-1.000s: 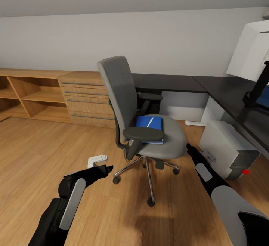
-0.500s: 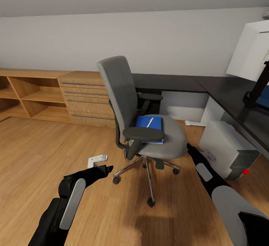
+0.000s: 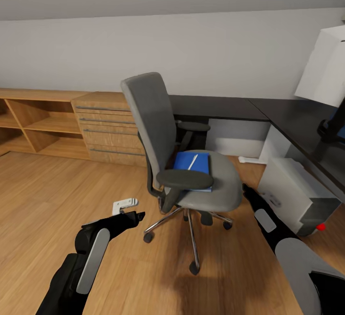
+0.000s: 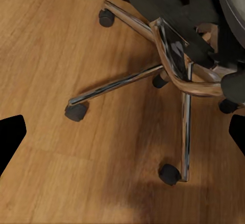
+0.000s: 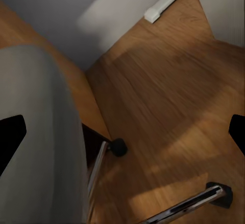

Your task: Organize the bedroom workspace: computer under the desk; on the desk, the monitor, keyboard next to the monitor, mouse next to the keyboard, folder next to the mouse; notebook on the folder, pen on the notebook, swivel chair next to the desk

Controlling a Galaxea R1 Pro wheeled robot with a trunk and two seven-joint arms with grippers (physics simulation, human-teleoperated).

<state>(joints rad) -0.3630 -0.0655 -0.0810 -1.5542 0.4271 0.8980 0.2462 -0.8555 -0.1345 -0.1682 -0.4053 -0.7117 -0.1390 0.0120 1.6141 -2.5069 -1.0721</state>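
Note:
The grey swivel chair (image 3: pixel 153 114) stands mid-floor, its chrome base (image 4: pixel 173 65) close ahead of both arms. On its seat lies the blue folder (image 3: pixel 199 162) with the white pen (image 3: pixel 192 161) on top. The black desk (image 3: pixel 215 106) runs behind and along the right, with the monitor (image 3: pixel 328 66) on it and the pale computer (image 3: pixel 297 195) under it. My left gripper (image 3: pixel 139 217) hangs open left of the chair base; my right gripper (image 3: pixel 245 189) is open beside the seat's right edge (image 5: pixel 41 132). Keyboard, mouse and notebook are out of view.
A wooden chest with bar handles (image 3: pixel 108 128) and open shelves (image 3: pixel 38 123) line the left wall. A small white object (image 3: pixel 124 205) lies on the wood floor just beyond my left gripper; I cannot tell what it is. A white skirting strip (image 5: pixel 166 1) runs below the desk.
The whole picture has grown slightly, so the camera has moved a little toward the chair. Both grippers stay open and empty; folder and pen rest as before.

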